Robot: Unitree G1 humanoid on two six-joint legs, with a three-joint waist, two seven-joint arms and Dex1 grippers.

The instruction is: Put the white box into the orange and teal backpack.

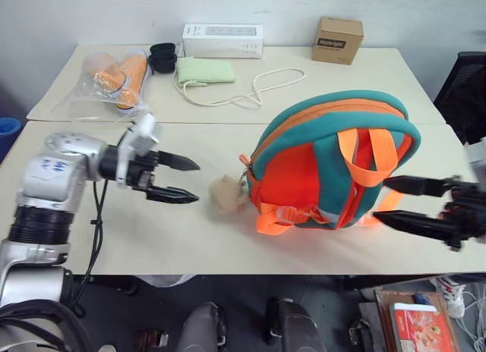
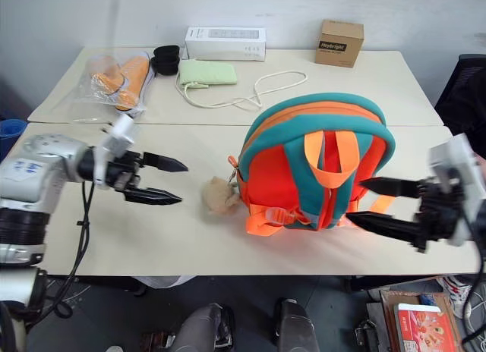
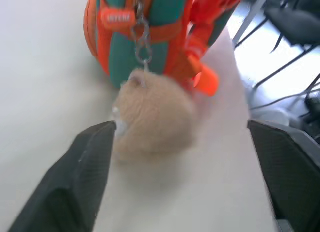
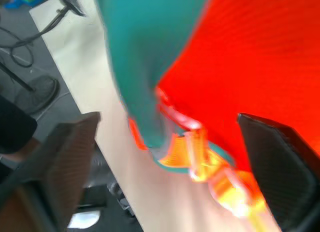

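Observation:
The orange and teal backpack (image 1: 326,162) lies on the near table with its orange straps facing up. A beige plush toy (image 1: 226,194) hangs from its left side on a small chain. My left gripper (image 1: 196,182) is open, level with the table and pointing at the plush toy, a short gap away from it. In the left wrist view the toy (image 3: 152,114) sits between the spread fingers (image 3: 85,167). My right gripper (image 1: 381,200) is open at the backpack's right side, its fingertips beside the lower strap. The white box is in view on the far table.
On the far table stand a long white carton (image 1: 222,40) and a small brown cardboard box (image 1: 337,39). There are also a green pouch (image 1: 206,70) with a white cord (image 1: 250,94), black items (image 1: 162,56) and a plastic bag of orange things (image 1: 114,79). A black chair (image 1: 467,86) stands at the right.

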